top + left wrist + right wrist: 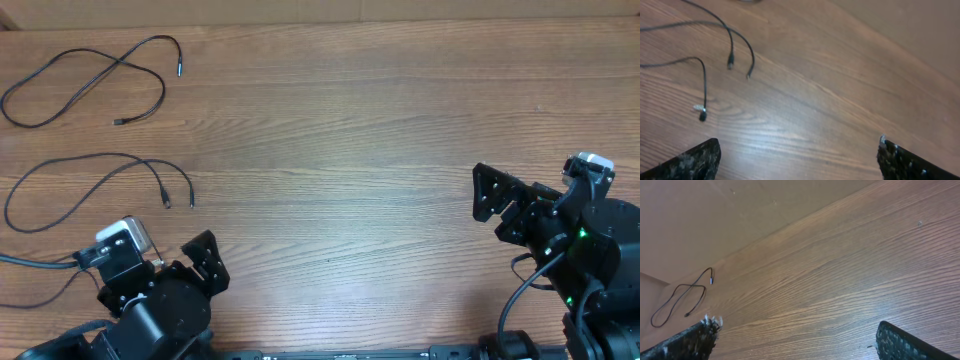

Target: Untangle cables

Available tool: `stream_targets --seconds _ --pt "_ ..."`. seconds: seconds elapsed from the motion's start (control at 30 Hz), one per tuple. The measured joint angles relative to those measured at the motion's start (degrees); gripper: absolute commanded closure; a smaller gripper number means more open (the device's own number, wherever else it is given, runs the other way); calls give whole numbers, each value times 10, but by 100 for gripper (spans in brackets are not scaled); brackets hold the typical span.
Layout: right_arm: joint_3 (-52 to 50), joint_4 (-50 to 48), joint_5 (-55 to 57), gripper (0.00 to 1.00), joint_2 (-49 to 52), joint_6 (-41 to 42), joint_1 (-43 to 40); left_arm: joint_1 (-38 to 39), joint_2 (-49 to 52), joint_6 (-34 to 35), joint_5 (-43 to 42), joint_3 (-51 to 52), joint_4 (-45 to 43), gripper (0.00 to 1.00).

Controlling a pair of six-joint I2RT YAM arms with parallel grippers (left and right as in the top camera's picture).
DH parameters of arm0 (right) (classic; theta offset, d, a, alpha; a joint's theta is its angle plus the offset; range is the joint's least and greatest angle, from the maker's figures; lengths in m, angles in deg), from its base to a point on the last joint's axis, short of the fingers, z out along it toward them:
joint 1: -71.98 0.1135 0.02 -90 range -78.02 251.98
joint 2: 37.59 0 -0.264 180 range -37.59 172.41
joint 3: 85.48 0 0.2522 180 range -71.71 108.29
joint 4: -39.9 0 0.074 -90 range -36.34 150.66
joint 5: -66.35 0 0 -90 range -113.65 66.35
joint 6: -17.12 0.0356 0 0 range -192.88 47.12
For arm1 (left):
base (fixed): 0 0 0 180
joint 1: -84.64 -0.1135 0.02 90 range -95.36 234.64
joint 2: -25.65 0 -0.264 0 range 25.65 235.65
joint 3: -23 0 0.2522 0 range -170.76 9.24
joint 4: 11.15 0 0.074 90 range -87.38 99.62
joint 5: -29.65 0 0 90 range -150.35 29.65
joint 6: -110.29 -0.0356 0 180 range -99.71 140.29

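Three thin black cables lie apart on the left of the wooden table. One loops at the far left [120, 62] and also shows small in the right wrist view [690, 285]. A second [110, 155] curves below it, its two plug ends [730, 63] lying side by side. A third [40, 262] runs under my left arm, and its plug end [702, 116] lies just ahead of the fingers. My left gripper [207, 265] [797, 150] is open and empty, right of these plugs. My right gripper [492, 197] [797, 330] is open and empty, far from the cables.
The wooden table [340, 150] meets a tan wall along its far edge [765, 210]. Both arm bases sit at the near edge, left and right.
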Motion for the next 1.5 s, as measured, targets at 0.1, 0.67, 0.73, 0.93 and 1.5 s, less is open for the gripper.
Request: stream_targets --seconds 0.1,0.67,0.73,0.93,1.5 --pt "0 0 0 0 0 0 0 0 0 0 -30 0 0 0" --pt "-18 8 59 0 -3 -7 3 0 0 2 -74 0 0 0" --pt "-54 -31 73 0 -12 -25 -2 0 0 2 -74 0 0 0" --pt "-218 -230 30 0 -89 -126 -55 0 0 2 -76 1 0 0" --pt "-553 -444 1 0 -341 -187 -91 0 0 2 -76 4 -2 0"
